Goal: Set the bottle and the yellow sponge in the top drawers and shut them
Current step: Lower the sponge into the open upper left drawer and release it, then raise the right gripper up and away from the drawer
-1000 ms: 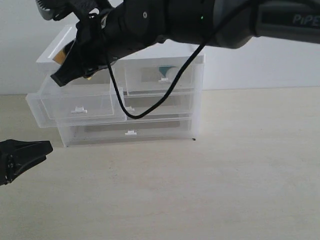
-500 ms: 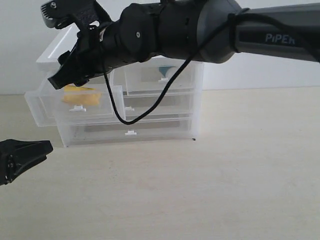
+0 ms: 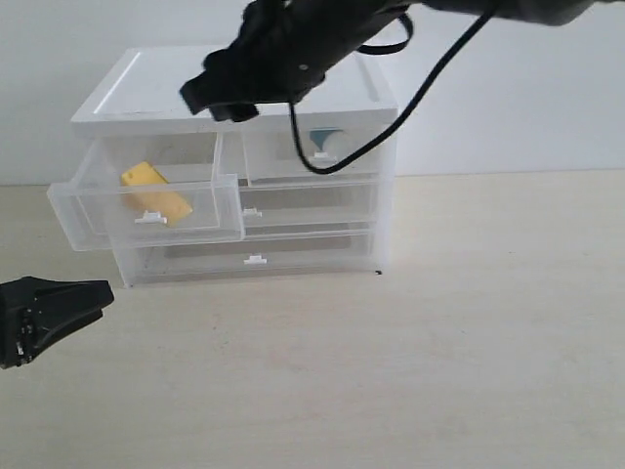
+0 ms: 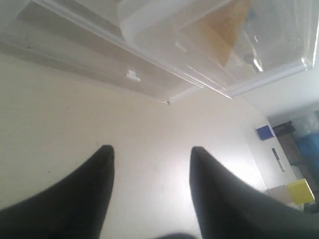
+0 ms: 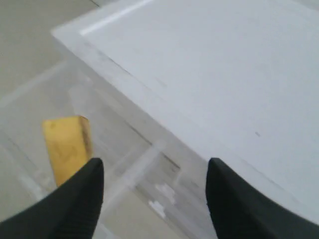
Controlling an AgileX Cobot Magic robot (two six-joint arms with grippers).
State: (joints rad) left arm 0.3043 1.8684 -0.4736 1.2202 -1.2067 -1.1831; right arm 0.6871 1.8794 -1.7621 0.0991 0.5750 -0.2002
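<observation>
The yellow sponge lies inside the top left drawer, which stands pulled out of the white-topped cabinet. In the right wrist view the sponge sits at the left, just above the tip of the left finger. My right gripper hovers open and empty above the cabinet's front edge. The top right drawer is pushed in, and the bottle's teal label shows through its front. Low over the table, left of the cabinet, my left gripper is open and empty. The sponge shows through the drawer wall.
Two full-width drawers below are pushed in. The cabinet stands against a white wall on a pale wooden table. My right arm's black cable hangs in front of the top right drawer.
My right gripper has let go of the sponge, which now lies in the open top left drawer. The right arm has risen and moved right above the cabinet. The left gripper edged slightly right.
</observation>
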